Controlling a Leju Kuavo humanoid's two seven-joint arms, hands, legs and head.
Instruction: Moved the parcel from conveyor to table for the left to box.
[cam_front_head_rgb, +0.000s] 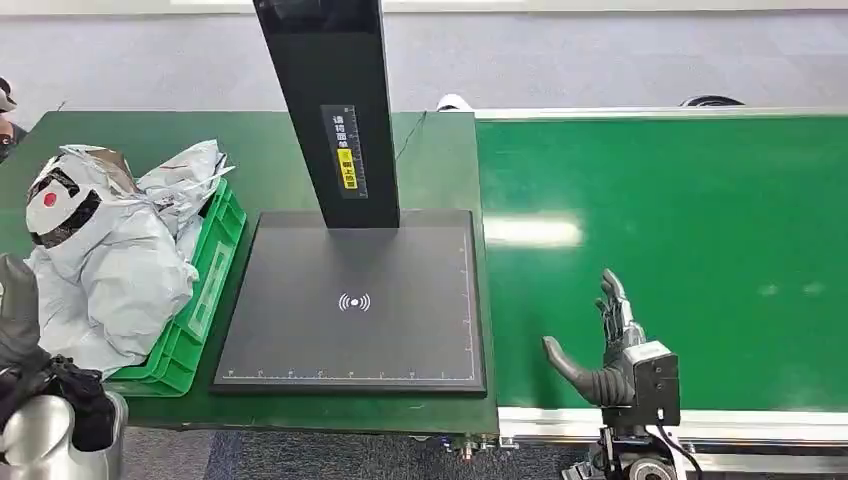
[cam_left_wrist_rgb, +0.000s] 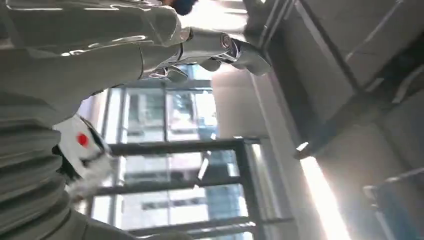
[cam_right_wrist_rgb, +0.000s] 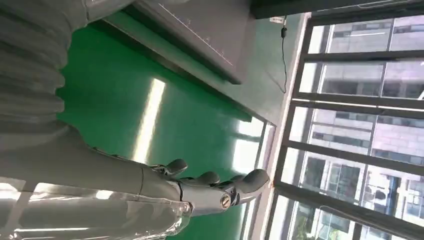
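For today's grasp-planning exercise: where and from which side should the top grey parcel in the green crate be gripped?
Grip the grey parcel at its bulging crumpled middle, coming from above: it lies heaped over the green crate, whose walls likely block side approaches. The soft film should gather easily.

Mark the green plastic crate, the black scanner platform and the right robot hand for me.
green plastic crate (cam_front_head_rgb: 190, 340), head view, bare right wall.
black scanner platform (cam_front_head_rgb: 300, 330), head view, flat top surface.
right robot hand (cam_front_head_rgb: 610, 345), head view, palm between thumb and fingers.

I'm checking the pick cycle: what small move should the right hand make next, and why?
Probably hold the right hand open above the conveyor belt and wait: no parcel lies on the belt in the head view, the scanner pad is bare, and bagged parcels fill the green crate.
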